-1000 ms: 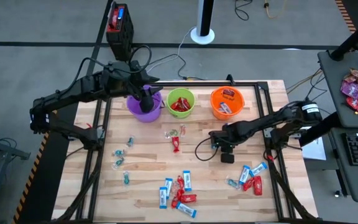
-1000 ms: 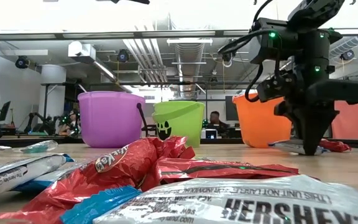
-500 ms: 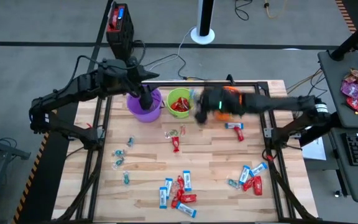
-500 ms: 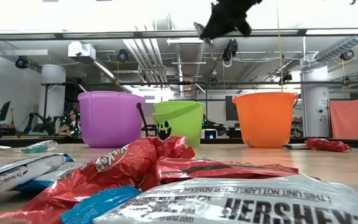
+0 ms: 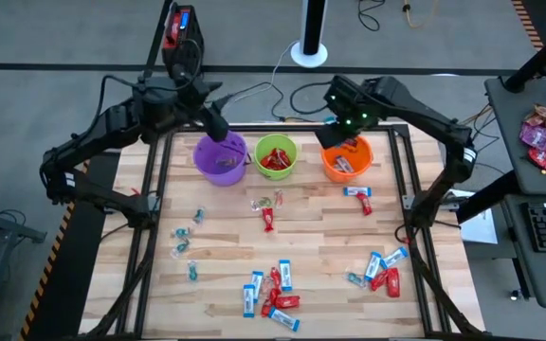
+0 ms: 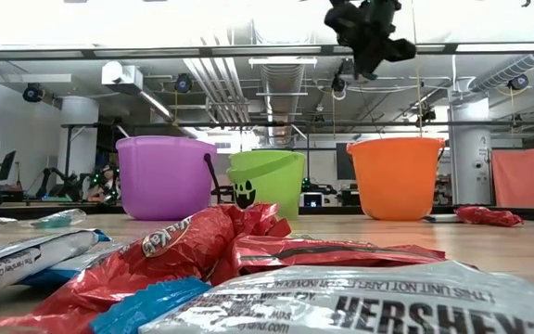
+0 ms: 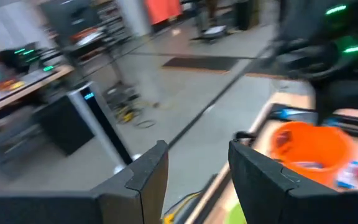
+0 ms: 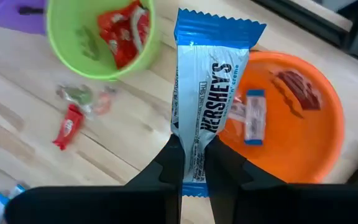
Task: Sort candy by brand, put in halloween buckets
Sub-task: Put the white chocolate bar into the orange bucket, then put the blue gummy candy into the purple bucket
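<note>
The right gripper [image 8: 192,163] holds a blue-and-white Hershey's bar wrapper [image 8: 208,99] between its two dark fingers [image 8: 170,163], clamped near its lower end. Behind the bar is the round orange plastic bucket [image 8: 316,146], with a small blue-and-white piece [image 8: 254,116] and a dark red piece [image 8: 298,87] inside. The lime green bucket [image 8: 62,46] contains red wrappers [image 8: 120,30]. One small red candy [image 8: 68,126] lies on the wooden table [image 8: 17,143].

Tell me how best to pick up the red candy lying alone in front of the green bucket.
Grip the red candy across its narrow middle, coming straight down from above. It lies flat on the table as a slim strip, its length running toward the green bucket, with bare wood on both long sides for the fingers.
</note>
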`<action>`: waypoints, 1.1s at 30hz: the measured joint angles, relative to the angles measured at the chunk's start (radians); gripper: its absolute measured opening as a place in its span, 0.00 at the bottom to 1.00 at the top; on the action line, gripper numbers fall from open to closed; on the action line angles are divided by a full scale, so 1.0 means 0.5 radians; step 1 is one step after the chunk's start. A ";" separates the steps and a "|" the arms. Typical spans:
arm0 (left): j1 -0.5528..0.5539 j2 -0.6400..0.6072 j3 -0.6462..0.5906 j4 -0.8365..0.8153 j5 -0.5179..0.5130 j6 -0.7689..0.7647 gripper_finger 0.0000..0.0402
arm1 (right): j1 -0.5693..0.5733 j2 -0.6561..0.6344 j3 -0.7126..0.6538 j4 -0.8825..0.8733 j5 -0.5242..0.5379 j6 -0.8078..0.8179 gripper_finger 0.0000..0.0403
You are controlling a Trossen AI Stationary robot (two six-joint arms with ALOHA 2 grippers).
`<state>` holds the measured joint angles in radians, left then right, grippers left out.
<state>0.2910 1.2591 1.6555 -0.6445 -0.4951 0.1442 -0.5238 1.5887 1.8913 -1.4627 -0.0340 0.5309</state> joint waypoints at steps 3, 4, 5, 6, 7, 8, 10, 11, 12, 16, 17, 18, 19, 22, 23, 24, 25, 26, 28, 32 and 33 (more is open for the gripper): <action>0.040 0.000 0.000 -0.030 -0.157 -0.038 0.38 | -0.026 0.023 -0.076 -0.133 0.038 0.001 0.08; 0.053 0.000 0.000 -0.045 -0.186 -0.040 0.38 | -0.030 0.028 -0.119 -0.123 0.042 0.000 0.08; 0.069 0.000 0.000 -0.058 -0.195 -0.040 0.38 | -0.037 0.027 -0.175 -0.120 0.048 -0.006 0.08; 0.086 0.000 -0.001 -0.058 -0.196 -0.041 0.38 | -0.042 0.021 -0.236 -0.121 0.052 -0.025 0.08; 0.104 0.001 -0.001 -0.058 -0.196 -0.043 0.38 | -0.053 0.009 -0.306 -0.119 0.052 -0.060 0.08; 0.120 0.005 -0.001 -0.056 -0.196 -0.044 0.38 | -0.067 -0.003 -0.375 -0.101 0.051 -0.106 0.08; 0.149 0.008 -0.001 -0.056 -0.196 -0.056 0.38 | -0.098 -0.030 -0.531 -0.040 0.058 -0.185 0.08; 0.164 0.009 -0.002 -0.056 -0.196 -0.061 0.38 | -0.114 -0.043 -0.616 0.002 0.073 -0.211 0.08; 0.174 0.009 -0.002 -0.056 -0.196 -0.062 0.38 | -0.131 -0.059 -0.693 0.068 0.088 -0.224 0.08; 0.189 0.017 -0.002 -0.059 -0.197 -0.079 0.38 | -0.177 -0.150 -0.909 0.177 0.075 -0.257 0.13; 0.191 0.019 -0.003 -0.059 -0.196 -0.085 0.38 | -0.185 -0.165 -0.946 0.186 0.075 -0.255 0.16; 0.191 0.021 -0.003 -0.060 -0.195 -0.100 0.38 | -0.189 -0.176 -0.976 0.212 0.076 -0.244 0.18; 0.191 0.028 -0.003 -0.059 -0.195 -0.111 0.38 | -0.195 -0.190 -1.005 0.247 0.074 -0.226 0.21; 0.191 0.053 -0.003 -0.065 -0.196 -0.126 0.38 | -0.204 -0.236 -1.042 0.314 0.071 -0.210 0.30; 0.191 0.064 -0.003 -0.079 -0.196 -0.128 0.38 | -0.205 -0.247 -1.042 0.334 0.071 -0.211 0.33; 0.191 0.074 -0.003 -0.101 -0.195 -0.136 0.38 | -0.210 -0.253 -1.042 0.349 0.071 -0.212 0.36; 0.191 0.084 -0.003 -0.140 -0.194 -0.157 0.38 | -0.214 -0.257 -1.044 0.360 0.071 -0.211 0.38; 0.191 0.091 -0.003 -0.189 -0.189 -0.191 0.38 | -0.215 -0.258 -1.044 0.372 0.070 -0.209 0.41; 0.191 0.106 -0.003 -0.335 -0.159 -0.277 0.38 | -0.221 -0.261 -1.034 0.379 0.068 -0.204 0.44; 0.191 0.108 -0.003 -0.819 0.189 -0.504 0.38 | -0.224 -0.268 -0.991 0.383 0.069 -0.199 0.49; 0.190 0.099 -0.003 -0.996 0.389 -0.561 0.38 | -0.224 -0.272 -0.979 0.386 0.068 -0.198 0.50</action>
<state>0.3859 1.3086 1.6543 -1.1426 -0.3004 -0.1362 -0.6357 1.4526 1.4016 -1.2696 0.0002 0.4318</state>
